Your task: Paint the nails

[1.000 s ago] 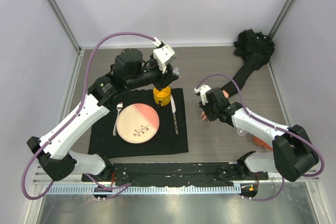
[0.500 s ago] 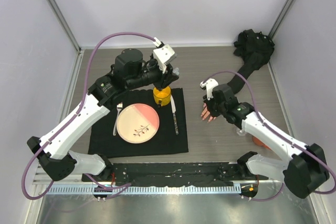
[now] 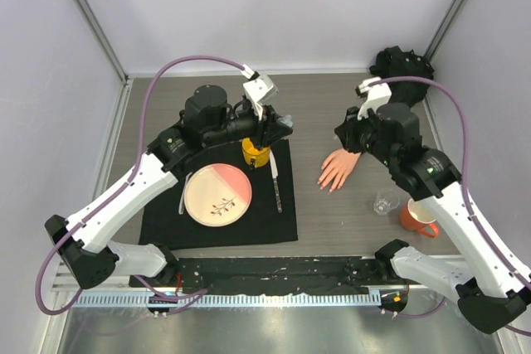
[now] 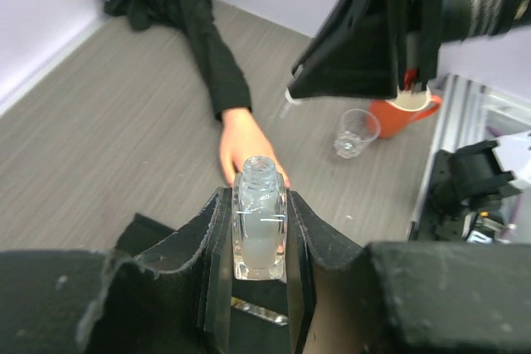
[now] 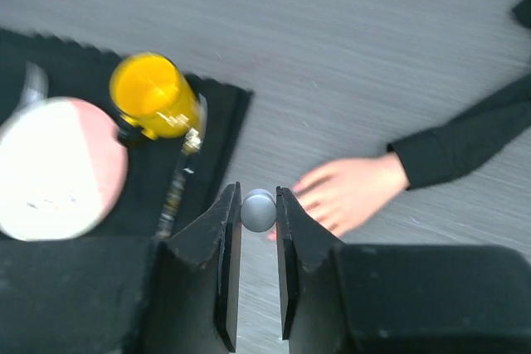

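A black mat [image 3: 162,213] lies on the left part of the table [image 3: 332,221]. On it, from left to right, are a fork [image 3: 184,190], a pink plate [image 3: 217,192], a yellow cup [image 3: 256,153] and a knife [image 3: 275,186].

The left gripper [image 4: 259,198] hangs above the cup. Its jaws pinch a small clear bottle [image 4: 259,234], which stands upright with its neck uncapped.

To the right of the mat, the model hand [image 3: 340,166] lies palm down on the bare table with its fingers spread toward the near left. The nails [image 3: 326,181] are at its fingertips and are too small to make out one by one. A black sleeve [image 4: 207,55] runs from the wrist to the far right corner.

The right gripper [image 5: 258,195] hovers above the model hand, apart from it. Its jaws pinch the bottle's cap with its brush.

Near the right edge, a clear glass [image 3: 383,201] stands just beside an orange mug [image 3: 417,219].
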Controlling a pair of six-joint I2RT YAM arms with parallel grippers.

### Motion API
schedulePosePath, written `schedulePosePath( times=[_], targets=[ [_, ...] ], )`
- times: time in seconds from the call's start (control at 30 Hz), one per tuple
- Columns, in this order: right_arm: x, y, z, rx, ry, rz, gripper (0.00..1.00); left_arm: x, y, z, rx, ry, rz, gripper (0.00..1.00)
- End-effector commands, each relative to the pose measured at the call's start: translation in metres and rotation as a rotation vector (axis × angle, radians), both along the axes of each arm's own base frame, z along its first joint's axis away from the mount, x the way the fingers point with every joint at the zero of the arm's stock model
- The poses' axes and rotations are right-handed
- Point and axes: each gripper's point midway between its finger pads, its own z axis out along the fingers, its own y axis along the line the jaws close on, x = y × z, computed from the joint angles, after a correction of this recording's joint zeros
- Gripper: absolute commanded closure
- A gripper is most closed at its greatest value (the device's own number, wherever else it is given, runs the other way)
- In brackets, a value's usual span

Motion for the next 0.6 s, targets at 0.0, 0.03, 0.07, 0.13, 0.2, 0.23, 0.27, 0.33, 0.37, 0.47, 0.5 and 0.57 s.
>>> schedulePosePath(
  times=[0.0,0.03,0.07,0.13,0.2,0.23,0.27,0.33,0.37,0.47,0.5,0.57],
  targets=[
    [-0.013,0.013,0.059,0.203,-0.007,0.001,0.99,-0.020,-0.005,0.046,-0.168,-0.048,-0.081,1.00],
    [-0.014,0.015,0.067,0.222,-0.004,0.004,0.99,-0.021,-0.006,0.048,-0.179,-0.049,-0.084,1.00],
    [-0.017,0.015,0.086,0.256,-0.031,0.008,0.99,-0.021,-0.005,0.050,-0.191,-0.039,-0.082,1.00],
    [-0.023,0.014,0.100,0.307,-0.034,-0.003,0.99,-0.022,-0.005,0.053,-0.211,-0.043,-0.078,1.00],
    [-0.028,0.015,0.121,0.368,-0.052,-0.003,0.99,-0.024,-0.005,0.054,-0.221,-0.032,-0.080,1.00],
    [-0.030,0.016,0.128,0.388,-0.055,0.005,0.99,-0.024,-0.005,0.054,-0.222,-0.033,-0.083,1.00],
    [-0.033,0.020,0.140,0.415,-0.065,0.030,0.99,-0.024,-0.006,0.054,-0.222,-0.030,-0.087,1.00],
    [-0.039,0.027,0.151,0.459,-0.056,0.066,0.99,-0.028,-0.008,0.055,-0.226,-0.031,-0.114,1.00],
    [-0.039,0.029,0.163,0.477,-0.070,0.078,0.99,-0.028,-0.010,0.054,-0.224,-0.028,-0.120,1.00],
    [-0.046,0.037,0.183,0.504,-0.090,0.141,0.99,-0.025,-0.013,0.050,-0.209,-0.009,-0.126,1.00],
    [-0.046,0.040,0.186,0.506,-0.087,0.158,0.99,-0.026,-0.014,0.053,-0.209,-0.014,-0.135,1.00],
    [-0.050,0.042,0.197,0.520,-0.097,0.181,0.99,-0.027,-0.018,0.050,-0.201,-0.007,-0.155,1.00]
  ],
)
